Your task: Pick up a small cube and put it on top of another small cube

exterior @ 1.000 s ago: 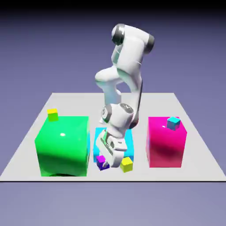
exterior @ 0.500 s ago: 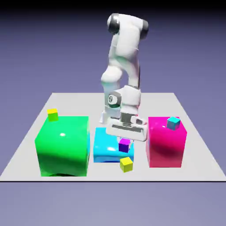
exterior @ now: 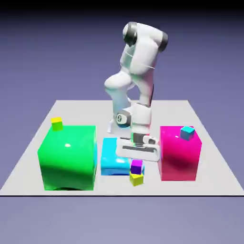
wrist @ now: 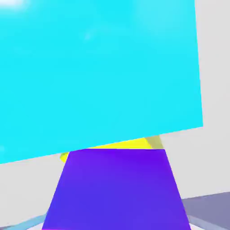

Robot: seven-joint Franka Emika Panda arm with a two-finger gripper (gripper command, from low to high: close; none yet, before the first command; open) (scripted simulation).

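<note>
The tiny purple cube [exterior: 137, 167] is held between the fingers of my gripper [exterior: 137, 164], which is shut on it. It hangs directly over a tiny yellow cube [exterior: 137, 179] on the table near the front edge, and I cannot tell whether the two touch. In the hand view the purple cube [wrist: 117, 191] fills the bottom and hides the fingertips. A sliver of the yellow cube [wrist: 134, 143] shows just behind it.
A big cyan block [exterior: 113, 155] [wrist: 99, 72] stands right behind the gripper. A big green block [exterior: 66, 157] is to the exterior view's left, with a second tiny yellow cube [exterior: 57, 124] on top of it. A magenta block [exterior: 178, 155] at the right carries a tiny cyan cube [exterior: 187, 132].
The gripper lifted the purple cube from the table, carried it toward the exterior view's right, and has now lowered it over the front yellow cube.
</note>
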